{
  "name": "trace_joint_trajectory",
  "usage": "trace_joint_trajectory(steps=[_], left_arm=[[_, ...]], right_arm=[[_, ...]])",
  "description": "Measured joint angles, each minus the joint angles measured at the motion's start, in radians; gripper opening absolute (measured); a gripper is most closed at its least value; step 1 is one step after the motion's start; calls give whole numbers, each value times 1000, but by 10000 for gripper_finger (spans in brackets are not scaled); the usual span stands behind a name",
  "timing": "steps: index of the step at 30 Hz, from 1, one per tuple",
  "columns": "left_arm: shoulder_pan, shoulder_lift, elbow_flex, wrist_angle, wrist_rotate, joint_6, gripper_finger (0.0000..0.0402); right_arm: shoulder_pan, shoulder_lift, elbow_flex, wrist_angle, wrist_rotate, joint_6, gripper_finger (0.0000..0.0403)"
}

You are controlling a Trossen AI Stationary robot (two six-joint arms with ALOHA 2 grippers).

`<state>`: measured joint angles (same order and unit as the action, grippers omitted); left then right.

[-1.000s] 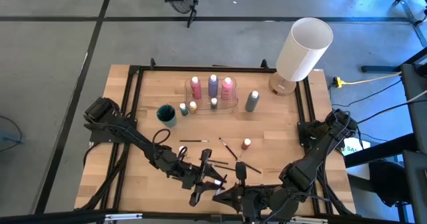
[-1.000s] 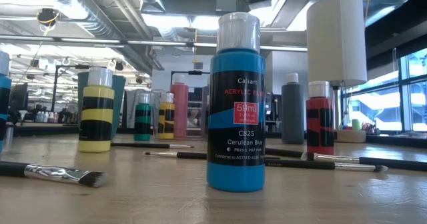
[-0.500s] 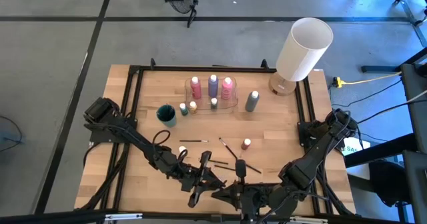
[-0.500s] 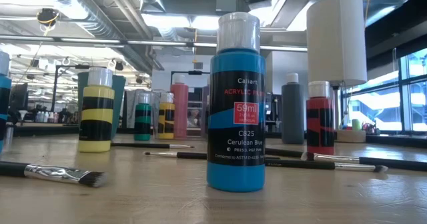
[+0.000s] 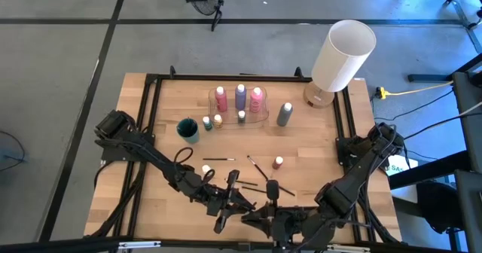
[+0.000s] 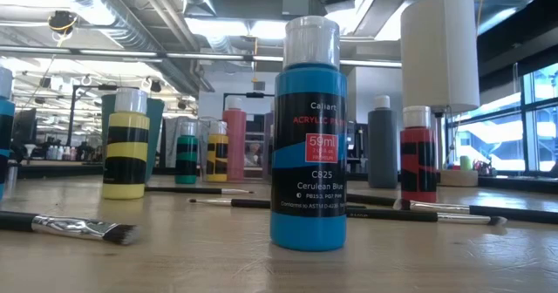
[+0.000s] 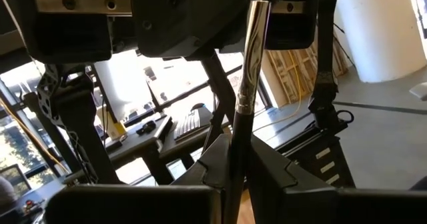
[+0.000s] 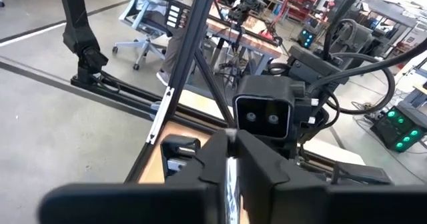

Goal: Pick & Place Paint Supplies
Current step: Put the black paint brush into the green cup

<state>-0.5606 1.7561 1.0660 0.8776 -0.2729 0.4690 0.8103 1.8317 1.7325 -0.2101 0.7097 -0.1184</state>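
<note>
- Low view: a blue bottle (image 6: 308,132) stands upright nearest the camera; its label reads "ACRYLIC", "59ml", "C825" and "Cerulean Blue". The top line looks like "Caliart", though I cannot read it for certain.
- Behind it stand a yellow bottle (image 6: 127,145), a green bottle (image 6: 187,153), a red bottle (image 6: 418,153) and a grey bottle (image 6: 381,143); their labels are too small to read.
- A flat brush (image 6: 70,227) lies by the worktop's (image 6: 218,258) near edge.
- High view: the pink bottle (image 5: 221,98) and purple bottle (image 5: 240,96) stand near the far edge, the lamp (image 5: 340,57) at the far right corner.
- The left tool (image 5: 242,201) sits near the near edge, fingers clamped on a thin brush (image 7: 245,84), seen upright in the left wrist view.
- The right tool (image 5: 256,217) is just beside it at the near edge, fingers nearly together around a thin shaft; what it is I cannot tell.
</note>
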Motion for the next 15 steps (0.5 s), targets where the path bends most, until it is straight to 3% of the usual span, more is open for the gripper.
trace_joint_trajectory(steps=[9, 15], left_arm=[[-1, -4, 3, 34, 2, -11, 27], [-1, -7, 4, 27, -15, -10, 28]], right_arm=[[55, 2, -3, -4, 116, -53, 143], [166, 2, -3, 57, 383, -177, 164]])
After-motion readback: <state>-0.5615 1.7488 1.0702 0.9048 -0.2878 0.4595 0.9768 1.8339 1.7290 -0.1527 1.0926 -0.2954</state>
